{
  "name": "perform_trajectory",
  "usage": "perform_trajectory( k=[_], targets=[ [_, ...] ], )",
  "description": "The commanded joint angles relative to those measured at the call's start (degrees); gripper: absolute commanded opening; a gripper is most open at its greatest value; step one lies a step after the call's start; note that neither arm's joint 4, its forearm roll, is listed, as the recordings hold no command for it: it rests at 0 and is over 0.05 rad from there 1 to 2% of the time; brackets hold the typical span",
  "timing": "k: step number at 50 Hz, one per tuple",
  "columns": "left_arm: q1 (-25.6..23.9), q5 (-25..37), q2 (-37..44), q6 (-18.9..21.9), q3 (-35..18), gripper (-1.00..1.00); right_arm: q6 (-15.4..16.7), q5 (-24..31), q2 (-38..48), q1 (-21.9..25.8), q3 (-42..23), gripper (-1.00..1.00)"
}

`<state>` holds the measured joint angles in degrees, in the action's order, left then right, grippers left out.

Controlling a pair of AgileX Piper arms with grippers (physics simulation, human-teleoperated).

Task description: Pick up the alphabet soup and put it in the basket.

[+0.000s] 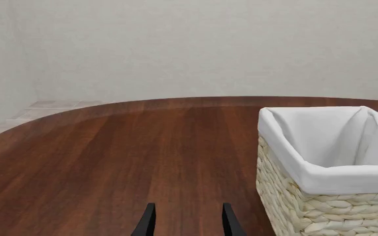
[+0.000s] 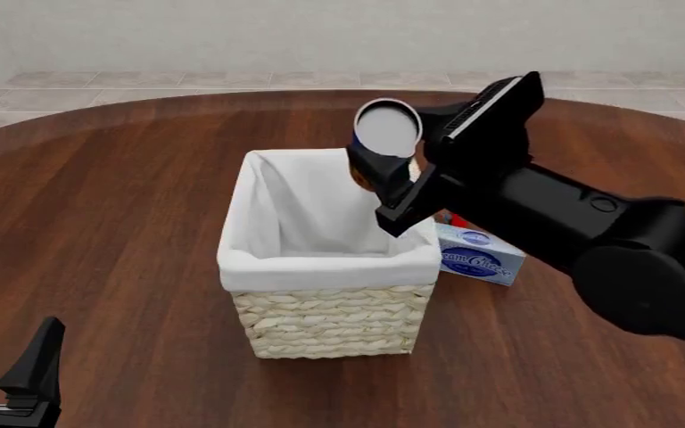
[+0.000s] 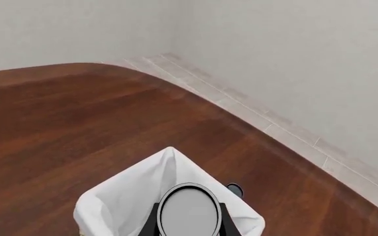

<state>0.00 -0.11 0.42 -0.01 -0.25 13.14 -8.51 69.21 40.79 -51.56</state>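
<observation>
Silver-white on its lid, the alphabet soup [image 2: 387, 130] sits clamped in the right gripper [image 2: 392, 178], tipped so the lid faces the front camera. The can hangs in the air above the far right part of the basket [image 2: 325, 316], over the white cloth lining [image 2: 307, 223], and does not touch it. In the right wrist view the lid [image 3: 189, 212] shows between the two dark fingers [image 3: 223, 221], with the lined basket [image 3: 116, 206] open just below and beyond.

The basket stands near the middle of the dark wooden table [image 2: 117, 232]. Just beside its right side, toward the right edge of the table, lies a blue-and-white box [image 2: 481, 253], partly hidden by the right arm [image 2: 581, 232]; a scrap of red shows behind it, too covered to name.

The left gripper [image 2: 7, 357] waits low at the near left corner of the table, its fingers spread and holding nothing. Its wrist view shows the finger tips [image 1: 147, 221] apart over bare wood, with the basket [image 1: 320, 206] off to one side.
</observation>
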Motion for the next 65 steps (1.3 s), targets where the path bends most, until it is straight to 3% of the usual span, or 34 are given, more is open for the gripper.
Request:
perform_trajectory(
  k=[1,41,65],
  targets=[
    [0.0,0.0,0.0,0.0,0.0,1.00,-1.1,-0.7,1.0,0.0,-0.8,-1.00],
    [0.0,0.0,0.0,0.0,0.0,1.00,-4.4,-2.7,6.6,0.5,-1.3,-1.00],
    [0.0,0.0,0.0,0.0,0.0,1.00,-4.4,-3.8,8.8,0.1,-1.2,-1.00]
  ],
)
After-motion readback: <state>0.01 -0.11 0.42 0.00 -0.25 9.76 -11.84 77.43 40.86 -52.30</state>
